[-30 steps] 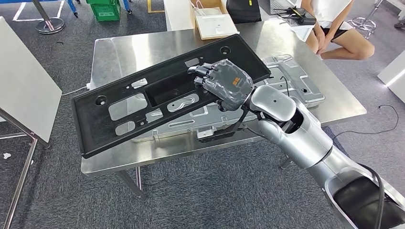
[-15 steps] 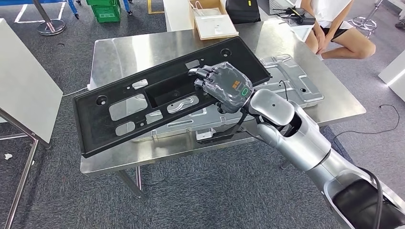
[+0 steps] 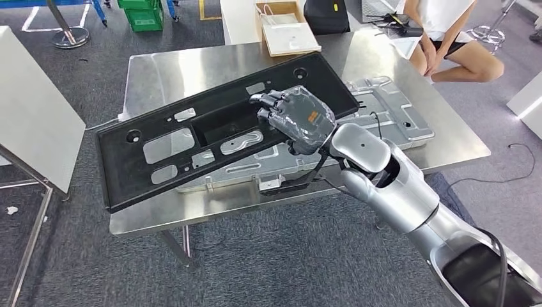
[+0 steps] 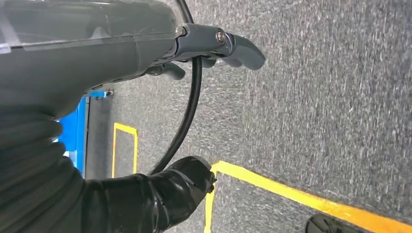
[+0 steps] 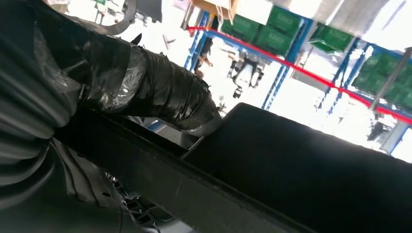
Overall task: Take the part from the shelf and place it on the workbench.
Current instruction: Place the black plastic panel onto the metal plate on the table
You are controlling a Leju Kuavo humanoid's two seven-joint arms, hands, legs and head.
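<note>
I have the long black plastic panel with cut-out openings (image 3: 217, 131) gripped in my right hand (image 3: 295, 118), fingers curled over its near long edge toward the right end, thumb clamped against the underside in the right wrist view. The panel hangs tilted above the stainless steel workbench (image 3: 192, 64), its long axis running from near left to far right, so most of its length lies left of my fingers and the near-left end overhangs the bench edge. Under it lies a silver stamped metal sheet part (image 3: 390, 105). I judge the set-down depends on carrying the panel farther in so that free end lands on steel. My left hand (image 4: 145, 43) hangs over grey carpet, fingers loosely curled, holding nothing
</note>
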